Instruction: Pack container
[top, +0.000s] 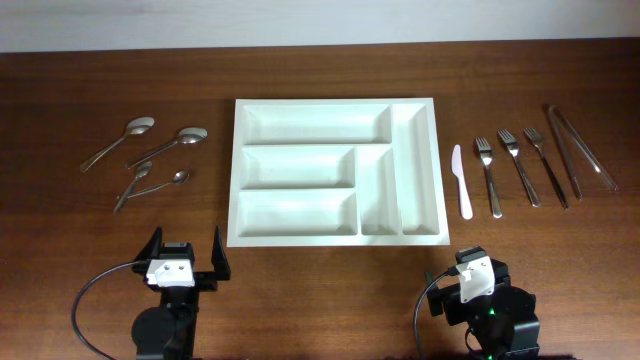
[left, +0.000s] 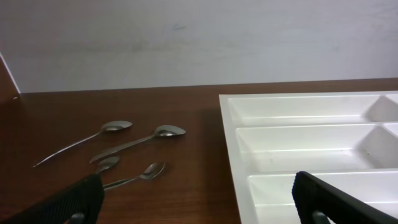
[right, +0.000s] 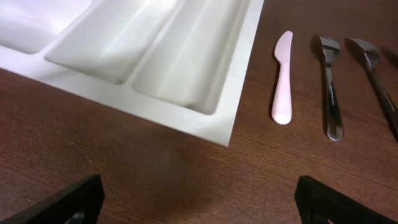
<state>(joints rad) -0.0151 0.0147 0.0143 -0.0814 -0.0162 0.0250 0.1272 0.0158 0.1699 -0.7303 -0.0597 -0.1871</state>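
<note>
The container (top: 233, 170) is a white five-compartment cutlery tray in the table's middle, with nothing in it; it also shows in the left wrist view (left: 231, 143) and the right wrist view (right: 239, 93). Several spoons (top: 160, 150) (left: 140, 143) lie left of it. A white knife (top: 462, 182) (right: 282, 78), three forks (top: 515, 165) (right: 329, 81) and tongs (top: 580, 148) lie right of it. My left gripper (top: 186, 252) (left: 196, 208) is open and empty near the front edge, before the tray's left corner. My right gripper (top: 472, 262) (right: 199, 208) is open and empty, before the tray's right corner.
The table is dark wood (top: 80, 230). A pale wall (left: 186, 37) runs behind its far edge. A black cable (top: 85, 300) loops by the left arm's base.
</note>
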